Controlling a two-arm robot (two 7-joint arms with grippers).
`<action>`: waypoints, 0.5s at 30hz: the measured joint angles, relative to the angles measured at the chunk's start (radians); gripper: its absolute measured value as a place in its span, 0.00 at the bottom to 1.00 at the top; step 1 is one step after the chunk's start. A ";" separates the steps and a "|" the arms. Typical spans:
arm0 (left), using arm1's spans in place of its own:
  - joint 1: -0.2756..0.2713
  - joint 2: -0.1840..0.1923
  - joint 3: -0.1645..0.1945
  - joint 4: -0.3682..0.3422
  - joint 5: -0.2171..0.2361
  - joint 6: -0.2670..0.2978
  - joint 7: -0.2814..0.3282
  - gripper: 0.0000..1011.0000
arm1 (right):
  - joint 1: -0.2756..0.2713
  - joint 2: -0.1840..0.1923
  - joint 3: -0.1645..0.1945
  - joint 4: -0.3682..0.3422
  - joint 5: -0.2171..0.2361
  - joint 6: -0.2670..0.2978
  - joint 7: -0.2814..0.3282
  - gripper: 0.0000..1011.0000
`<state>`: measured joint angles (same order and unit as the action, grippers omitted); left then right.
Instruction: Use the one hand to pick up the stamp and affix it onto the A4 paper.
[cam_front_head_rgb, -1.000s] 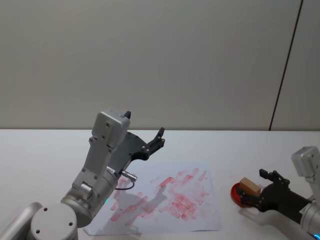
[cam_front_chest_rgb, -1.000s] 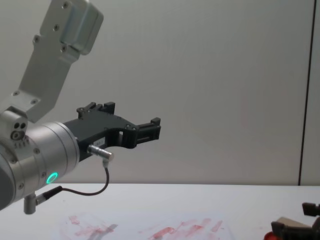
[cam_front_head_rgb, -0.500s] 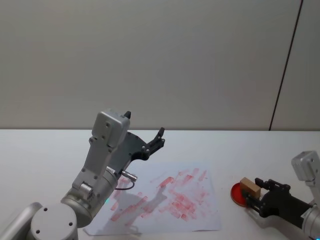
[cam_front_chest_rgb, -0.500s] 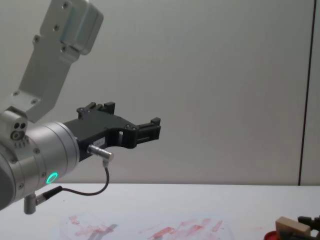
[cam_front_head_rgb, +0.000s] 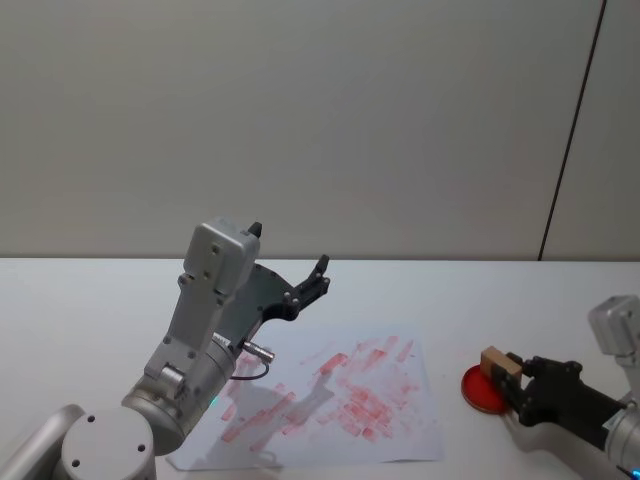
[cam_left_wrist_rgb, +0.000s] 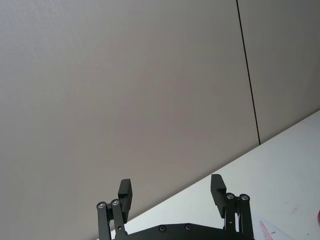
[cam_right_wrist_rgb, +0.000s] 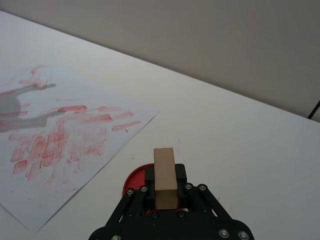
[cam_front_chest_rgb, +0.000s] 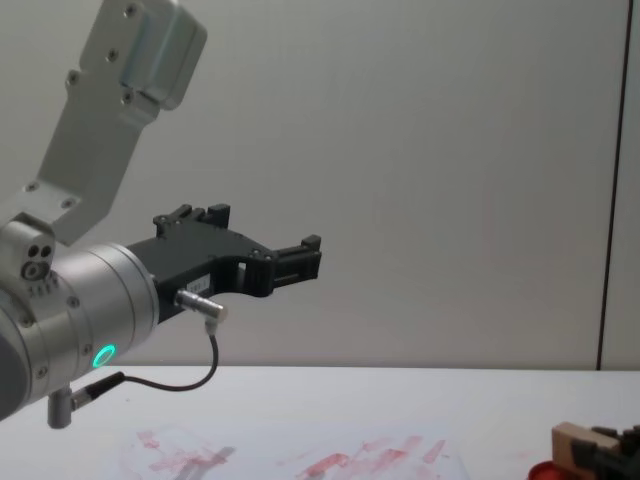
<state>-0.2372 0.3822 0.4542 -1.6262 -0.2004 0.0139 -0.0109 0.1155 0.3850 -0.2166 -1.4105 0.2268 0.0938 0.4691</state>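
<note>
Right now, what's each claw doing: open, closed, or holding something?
Left claw: open, holding nothing.
Right claw: closed on the small light tan wooden rectangular stamp.

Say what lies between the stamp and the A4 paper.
The red ink pad below the stamp, then bare table to the A4 paper, per the right wrist view.

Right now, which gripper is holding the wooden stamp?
The right gripper, down by the red ink pad, shut on the stamp. The left gripper hangs raised above the paper, open and empty.
</note>
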 joint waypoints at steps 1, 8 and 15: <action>0.000 0.000 0.000 0.000 0.000 0.000 0.000 0.99 | 0.000 0.000 0.000 -0.002 0.002 -0.002 -0.001 0.21; 0.000 0.000 0.000 0.000 0.000 0.000 0.000 0.99 | 0.002 -0.004 -0.001 -0.027 0.023 -0.019 -0.001 0.21; 0.000 0.000 0.000 0.000 0.000 0.000 0.000 0.99 | 0.008 -0.017 -0.015 -0.056 0.035 -0.028 0.025 0.21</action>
<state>-0.2372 0.3821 0.4542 -1.6262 -0.2004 0.0139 -0.0110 0.1237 0.3678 -0.2317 -1.4667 0.2617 0.0655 0.4939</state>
